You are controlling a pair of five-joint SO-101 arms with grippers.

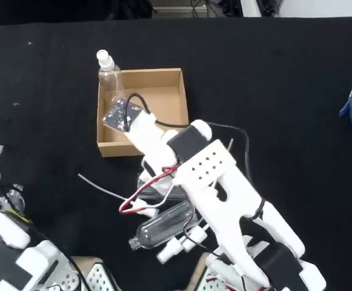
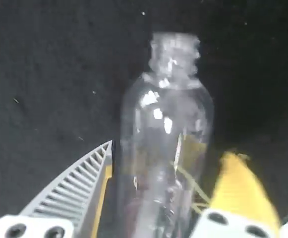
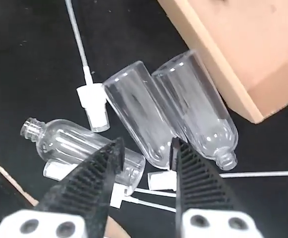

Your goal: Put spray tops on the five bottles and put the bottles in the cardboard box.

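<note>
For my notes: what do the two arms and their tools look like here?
The right arm and left arm are white shells with black motor blocks. The right arm carries red, black and white cables and a plate with a grid of small holes. The right tool has black ribbed fingers on white bases. The left tool has one grey ribbed finger and one yellow.

No legible text, label, number or sign noted on any bottle (image 3: pixel 139 119), spray top (image 3: pixel 96 106) or the box (image 1: pixel 163 73).
</note>
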